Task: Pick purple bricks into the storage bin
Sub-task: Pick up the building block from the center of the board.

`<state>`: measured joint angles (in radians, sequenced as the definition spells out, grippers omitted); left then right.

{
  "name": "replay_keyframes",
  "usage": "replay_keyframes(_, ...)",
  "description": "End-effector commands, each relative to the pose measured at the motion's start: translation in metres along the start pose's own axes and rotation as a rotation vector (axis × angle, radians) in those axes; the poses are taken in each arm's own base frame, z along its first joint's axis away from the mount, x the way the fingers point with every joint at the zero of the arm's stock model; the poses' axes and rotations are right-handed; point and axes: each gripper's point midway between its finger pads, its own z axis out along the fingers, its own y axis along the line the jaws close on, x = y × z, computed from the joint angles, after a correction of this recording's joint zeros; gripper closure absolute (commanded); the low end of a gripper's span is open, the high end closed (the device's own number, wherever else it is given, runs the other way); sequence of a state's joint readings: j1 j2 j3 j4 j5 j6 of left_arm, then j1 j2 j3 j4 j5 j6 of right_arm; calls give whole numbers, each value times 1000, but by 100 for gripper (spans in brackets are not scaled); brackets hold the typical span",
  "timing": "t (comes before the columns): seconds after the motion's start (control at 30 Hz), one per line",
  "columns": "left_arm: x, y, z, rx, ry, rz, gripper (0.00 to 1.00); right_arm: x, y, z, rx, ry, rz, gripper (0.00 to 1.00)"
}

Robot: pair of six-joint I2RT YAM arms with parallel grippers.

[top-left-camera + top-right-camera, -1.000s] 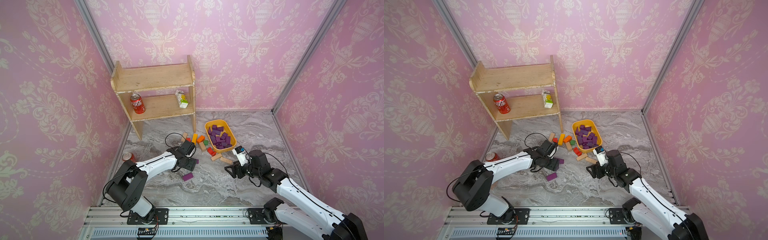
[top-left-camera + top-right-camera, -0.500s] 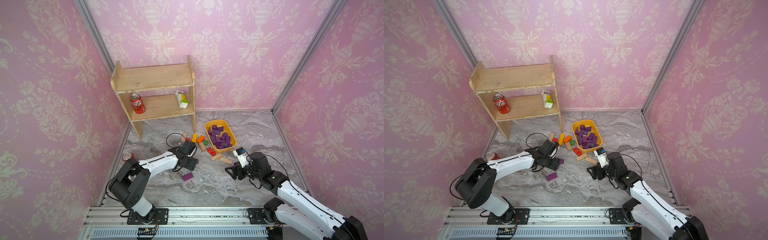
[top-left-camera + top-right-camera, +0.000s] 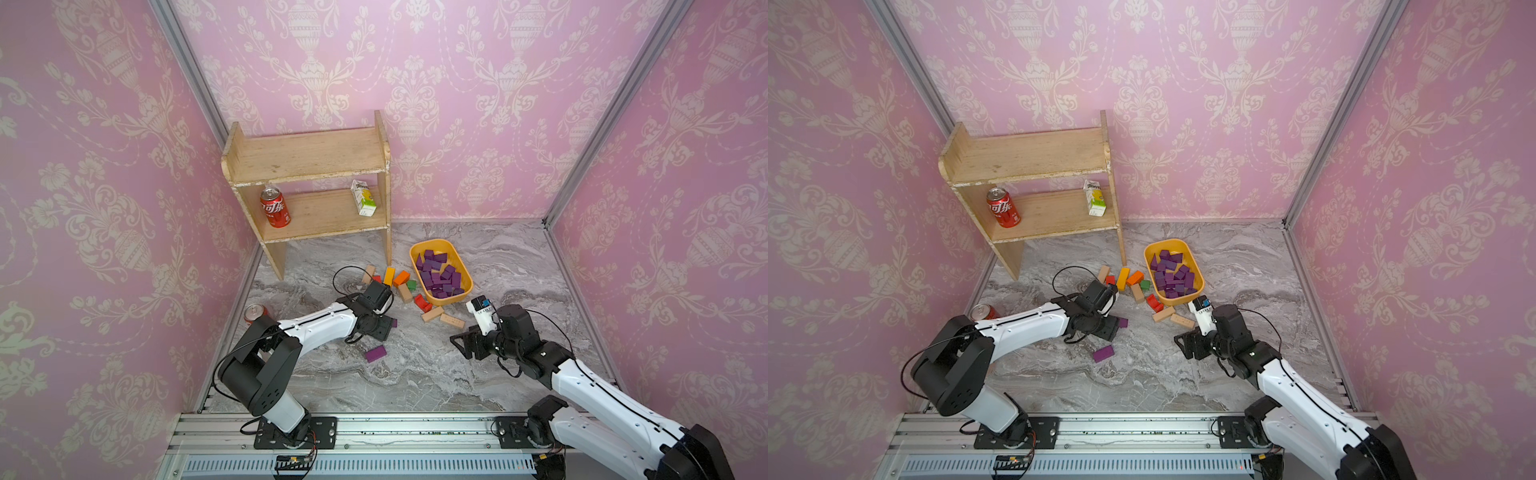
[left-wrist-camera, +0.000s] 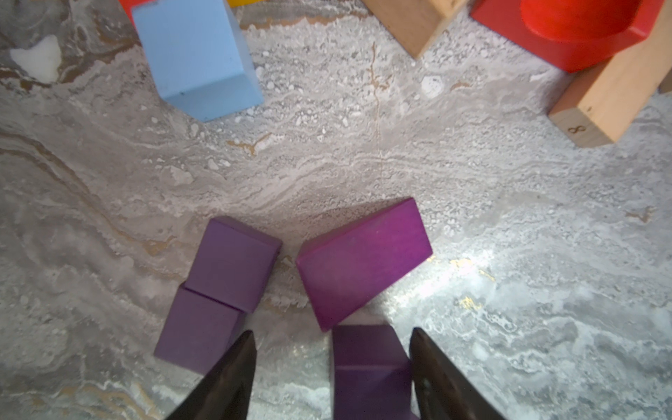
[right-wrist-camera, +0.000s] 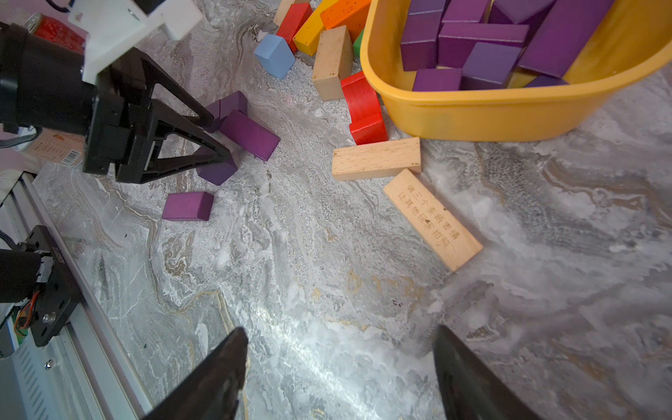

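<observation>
Most of the purple bricks (image 3: 438,274) sit in the yellow bin (image 3: 446,300) in both top views, well ahead of the left claw (image 3: 380,328). That claw is down at the table (image 3: 415,374) among the stragglers. One loose brick (image 3: 375,353) lies apart, just behind that claw. The right claw (image 3: 459,345) hovers over bare table, with the bin ahead of it past two plain wooden blocks (image 3: 440,316).

Left wrist view now: the left claw (image 4: 332,338) is released, jaws straddling a small brick (image 4: 367,363). One jaw is against its side and there's a clear gap on the other, so no grip yet. Just beyond the tips lies a long brick (image 4: 363,262), touching the small one or near enough. More purple (image 4: 232,262) sits off to one side, and a light-blue block (image 4: 196,54) lies further ahead.

Right wrist view: the right claw (image 5: 342,338) is spread wide and empty, with nothing between its tips but marbled table. Ahead and to one side is the bin wall (image 5: 472,116), and across the way the left claw (image 5: 218,140) stands over its brick (image 5: 217,171).

My read on handling: these look like light, stiff little wooden blocks with matte paint, not fragile and not slippery. Take the small one across its two flat parallel sides, low and centred. An off-centre squeeze could twist it into the long neighbour.
</observation>
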<state>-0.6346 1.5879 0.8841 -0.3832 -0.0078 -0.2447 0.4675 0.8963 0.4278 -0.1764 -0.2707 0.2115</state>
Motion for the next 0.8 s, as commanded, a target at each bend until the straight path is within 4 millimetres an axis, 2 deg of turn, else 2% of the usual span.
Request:
replay_keyframes(0.0, 0, -2, -2, -12, 8, 34, 33, -2, -2, 1, 13, -4, 10, 18)
replay_keyframes(0.17, -1, -6, -7, 0, 2, 40, 36, -2, -2, 4, 14, 8, 14, 18)
replay_keyframes(0.5, 7, -8, 1, 6, 39, 37, 46, 2, -4, 9, 19, 26, 20, 17)
replay_keyframes(0.77, 13, -9, 7, 0, 61, 33, 50, 5, -8, 10, 31, 27, 29, 17)
